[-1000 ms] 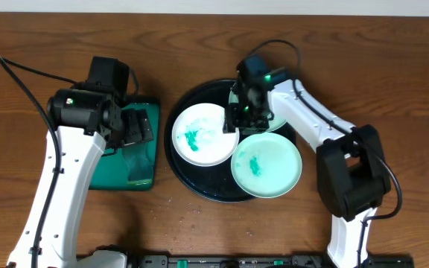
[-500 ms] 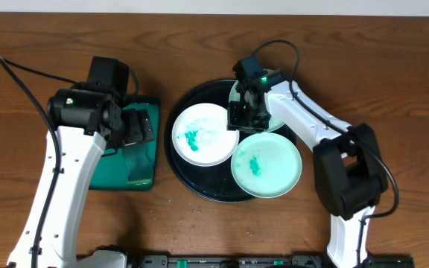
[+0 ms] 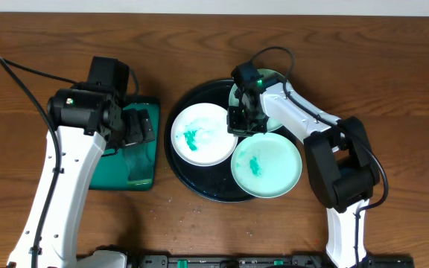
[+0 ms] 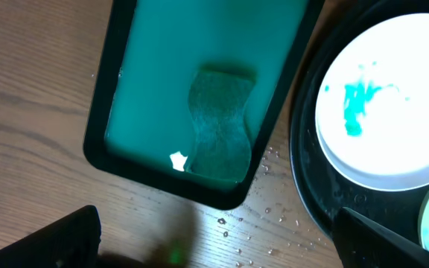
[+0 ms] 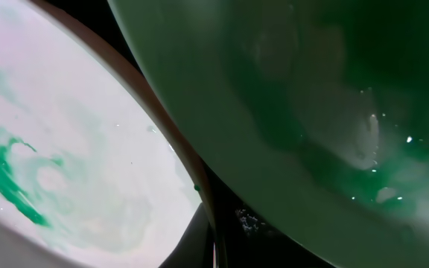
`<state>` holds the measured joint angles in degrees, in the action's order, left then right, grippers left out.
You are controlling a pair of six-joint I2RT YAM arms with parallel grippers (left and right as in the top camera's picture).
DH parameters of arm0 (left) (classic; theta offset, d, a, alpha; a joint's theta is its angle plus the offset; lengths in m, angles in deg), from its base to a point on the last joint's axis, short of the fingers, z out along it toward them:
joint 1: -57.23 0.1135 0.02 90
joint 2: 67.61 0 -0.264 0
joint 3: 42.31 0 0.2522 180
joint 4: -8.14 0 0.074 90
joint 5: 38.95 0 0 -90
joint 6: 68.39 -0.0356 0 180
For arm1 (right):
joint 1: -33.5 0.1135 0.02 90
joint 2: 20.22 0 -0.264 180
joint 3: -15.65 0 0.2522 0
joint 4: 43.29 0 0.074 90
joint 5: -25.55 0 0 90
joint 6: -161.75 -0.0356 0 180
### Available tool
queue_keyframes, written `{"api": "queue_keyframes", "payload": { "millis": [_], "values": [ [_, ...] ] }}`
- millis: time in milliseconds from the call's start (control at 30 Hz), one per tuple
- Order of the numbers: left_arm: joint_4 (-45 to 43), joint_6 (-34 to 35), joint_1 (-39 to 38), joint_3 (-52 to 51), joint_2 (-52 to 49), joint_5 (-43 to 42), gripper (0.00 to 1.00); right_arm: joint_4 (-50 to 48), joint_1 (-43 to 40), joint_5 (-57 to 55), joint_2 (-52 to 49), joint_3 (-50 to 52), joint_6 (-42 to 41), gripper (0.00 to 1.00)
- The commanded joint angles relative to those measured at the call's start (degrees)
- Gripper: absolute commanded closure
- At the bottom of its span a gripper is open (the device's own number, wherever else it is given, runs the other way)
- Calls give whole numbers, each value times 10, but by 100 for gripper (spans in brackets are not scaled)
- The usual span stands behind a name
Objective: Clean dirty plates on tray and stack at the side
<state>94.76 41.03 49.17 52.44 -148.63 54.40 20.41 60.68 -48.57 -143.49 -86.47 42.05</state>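
Wooden bench [image 3: 199, 45] carries everything. The black tray [image 3: 199, 187] sits mid-bench with all three plates on it:
- white plate [image 3: 199, 134], left, teal smears
- mint plate [image 3: 267, 165], front-right, also smeared
- second mint plate [image 3: 272, 125], back, mostly under the right arm

Beside it on the left is a green tray [image 3: 136, 170] holding a sponge [image 4: 220, 126]. Above that, the left hand [image 3: 138, 125] is released. The right hand [image 3: 243, 119] is clenched at the white plate's right rim; can't tell if it's pinching it.

Left arm [image 3: 59, 171]: standing along the left edge of the overhead frame, elbow bending rightward at upper left.
Left gripper [image 3: 138, 128]: pointing down, jaws gaping wide, fingertips [image 4: 58, 238] showing in the wrist view's bottom corners.
Right arm [image 3: 304, 119]: angling from lower right toward upper centre.
Right gripper [image 3: 243, 120]: pointing down, jaws sitting fully closed.
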Motion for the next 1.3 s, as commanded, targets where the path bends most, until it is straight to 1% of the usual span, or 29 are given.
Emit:
{"api": "queue_keyframes", "payload": {
  "millis": [0,100,200,300,433,467,633,767,833,967,1067,1133,1267],
  "values": [
    [-15,-16,0,-16,-3,1,7,-1,-1,-4,-6,20,0,99],
    [-48,-18,0,-49,-3,0,21,-2,-1,-4,-6,28,0,99],
    [-91,-18,2,-100,-3,0,21,-2,-1,-4,-6,34,0,99],
    [-134,-18,14,-153,-3,-21,21,2,-1,-4,-6,35,2,99],
    [-191,-68,44,-219,-3,-98,18,3,-1,11,-6,35,15,99],
    [-207,-72,55,-244,-3,-104,17,4,-1,11,-6,35,15,99],
    [-262,-83,84,-307,-10,-104,15,4,-1,11,-6,35,15,99],
    [-286,-83,90,-311,-48,-105,15,4,-1,11,-6,35,15,99],
    [-301,-85,89,-311,-79,-106,17,4,-1,11,-6,35,15,99],
    [-325,-89,89,-311,-138,-109,21,6,-1,11,-6,35,15,99],
    [-340,-89,90,-311,-171,-109,27,6,-1,11,-6,35,18,99],
    [-348,-89,89,-310,-181,-109,29,6,-1,11,-6,35,20,99],
    [-345,-86,89,-298,-174,-109,28,7,-1,11,-6,35,26,99]
  ]
}}
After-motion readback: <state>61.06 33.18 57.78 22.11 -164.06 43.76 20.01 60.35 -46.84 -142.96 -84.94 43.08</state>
